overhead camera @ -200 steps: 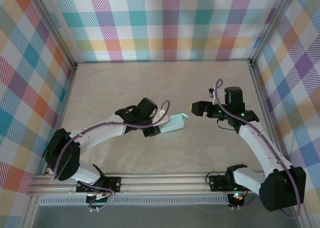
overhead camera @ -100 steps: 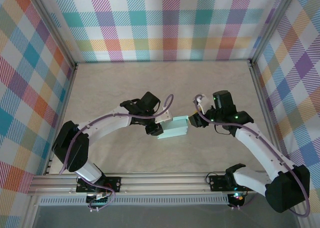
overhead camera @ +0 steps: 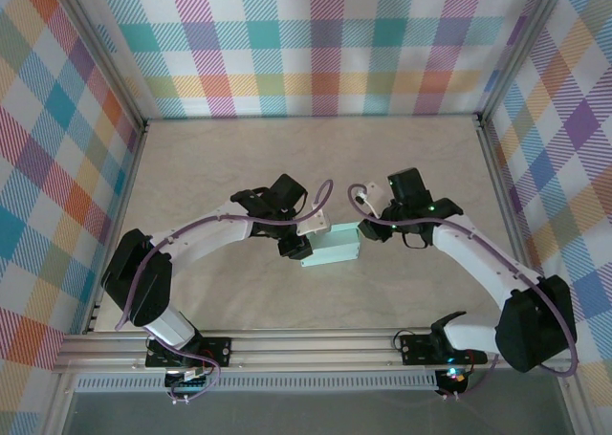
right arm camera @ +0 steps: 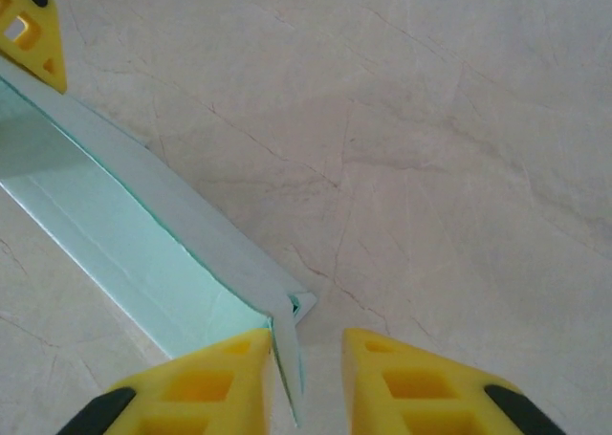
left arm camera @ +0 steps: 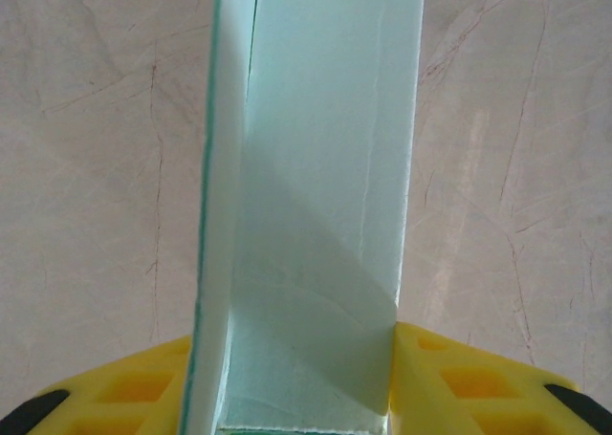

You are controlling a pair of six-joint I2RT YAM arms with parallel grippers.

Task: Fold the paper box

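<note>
Two arms meet over the middle of the table (overhead camera: 239, 158), slightly toward its near edge, with the paper box (overhead camera: 332, 247) between them.

Left gripper (overhead camera: 298, 245): clamped across one end of the box. Its yellow fingers (left arm camera: 459, 382) press against two opposite faces of the pale mint card, which runs straight away from the wrist camera. Whether the box rests on the table or is held just above it cannot be told.

Right gripper (overhead camera: 364, 229): at the opposite end, with jaws narrowly apart and straddling an upright corner flap (right arm camera: 287, 358). The flap lies against one finger (right arm camera: 206, 378) while the other stands clear of it, so nothing is pinched on this side yet.

Judged stage: the box is partly formed, and the end flap awaits tucking or creasing.

Hazards:
(a) If the right jaws close off the scored line, the thin card is likely to take a stray crease or buckle at the corner.
(b) With the flap bearing on one finger only, closing may push it sideways out of the gap instead of catching it.
(c) Any pull or twist by the right arm acts against the left clamp. Too much could tear the card or slide the box out of the left fingers.
(d) Hard squeezing by the left fingers could flatten the raised walls.
</note>
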